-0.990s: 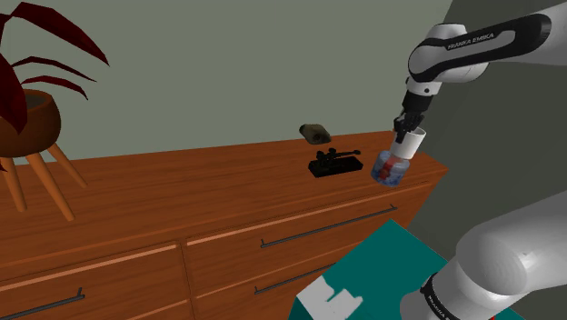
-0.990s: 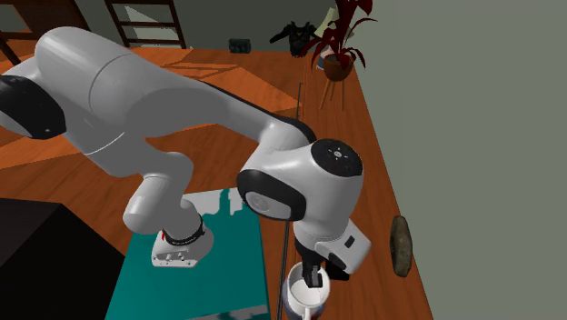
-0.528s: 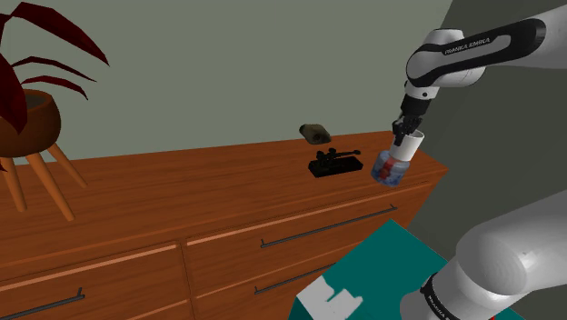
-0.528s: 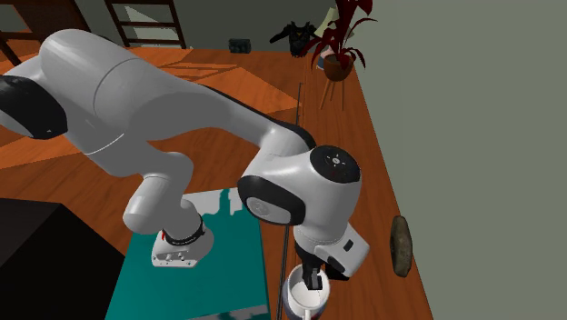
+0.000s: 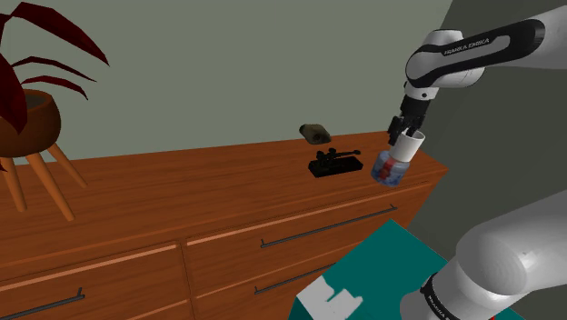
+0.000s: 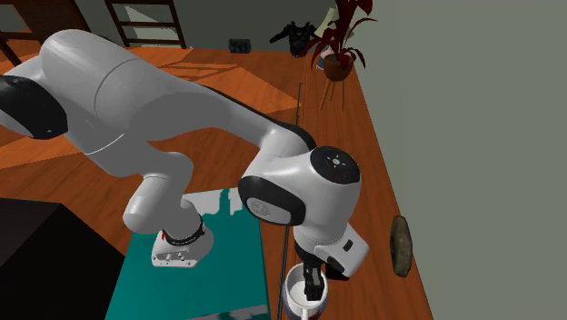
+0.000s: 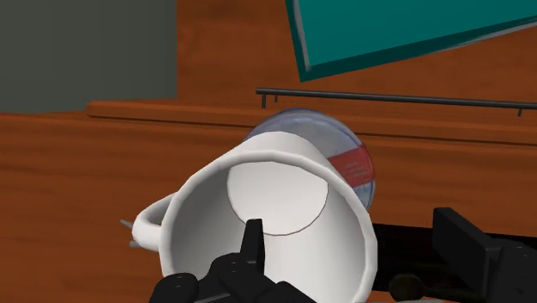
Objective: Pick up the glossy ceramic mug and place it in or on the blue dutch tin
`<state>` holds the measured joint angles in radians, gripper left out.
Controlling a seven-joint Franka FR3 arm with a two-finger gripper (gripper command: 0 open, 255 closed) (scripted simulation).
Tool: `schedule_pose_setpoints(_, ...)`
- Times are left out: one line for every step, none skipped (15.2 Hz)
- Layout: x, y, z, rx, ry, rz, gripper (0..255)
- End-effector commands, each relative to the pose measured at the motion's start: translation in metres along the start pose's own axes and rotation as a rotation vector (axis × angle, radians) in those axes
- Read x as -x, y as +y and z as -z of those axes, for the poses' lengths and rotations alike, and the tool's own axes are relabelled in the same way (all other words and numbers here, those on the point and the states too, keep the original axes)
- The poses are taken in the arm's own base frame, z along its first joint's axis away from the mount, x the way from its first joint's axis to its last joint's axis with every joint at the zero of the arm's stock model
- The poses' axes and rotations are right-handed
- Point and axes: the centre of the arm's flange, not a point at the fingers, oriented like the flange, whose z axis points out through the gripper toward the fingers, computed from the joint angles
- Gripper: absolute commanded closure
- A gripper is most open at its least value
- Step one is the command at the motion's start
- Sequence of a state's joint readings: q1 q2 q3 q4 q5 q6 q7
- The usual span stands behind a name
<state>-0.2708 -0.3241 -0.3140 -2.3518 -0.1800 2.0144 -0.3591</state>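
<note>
A white mug leans tilted on top of the blue tin, which stands near the right-hand end of the wooden dresser top. My gripper hovers right at the mug's rim, its fingers wide apart. In the wrist view the mug shows its open mouth, handle off to one side, with the tin and its red label behind it. One finger reaches inside the mug; the gripper straddles the wall without clasping it. From the second exterior view the mug sits under the gripper.
A black tool-like object lies just beside the tin, and a dark stone-like lump sits by the wall. A potted red plant stands far along the dresser. The teal stand is in front of the drawers.
The fingers have opened at the mug's rim and the hand has shifted slightly. The mug stays tilted on the tin.
</note>
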Motion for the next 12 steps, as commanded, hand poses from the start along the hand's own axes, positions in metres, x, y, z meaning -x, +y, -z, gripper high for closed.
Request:
schedule_pose_setpoints(0.000,0.000,0.013,0.000,0.000,0.000,0)
schedule_pose_setpoints(0.000,0.000,0.027,0.000,0.000,0.000,0)
schedule_pose_setpoints(0.000,0.000,0.040,0.000,0.000,0.000,0)
schedule_pose_setpoints(0.000,0.000,0.050,0.000,0.000,0.000,0)
schedule_pose_setpoints(0.000,0.000,0.050,0.000,0.000,0.000,0)
schedule_pose_setpoints(0.000,0.000,0.050,0.000,0.000,0.000,0)
schedule_pose_setpoints(0.000,0.000,0.050,0.000,0.000,0.000,0)
schedule_pose_setpoints(0.000,0.000,0.050,0.000,0.000,0.000,0)
schedule_pose_setpoints(0.000,0.000,0.050,0.000,0.000,0.000,0)
schedule_pose_setpoints(0.000,0.000,0.050,0.000,0.000,0.000,0)
schedule_pose_setpoints(0.000,0.000,0.050,0.000,0.000,0.000,0)
schedule_pose_setpoints(0.000,0.000,0.050,0.000,0.000,0.000,0)
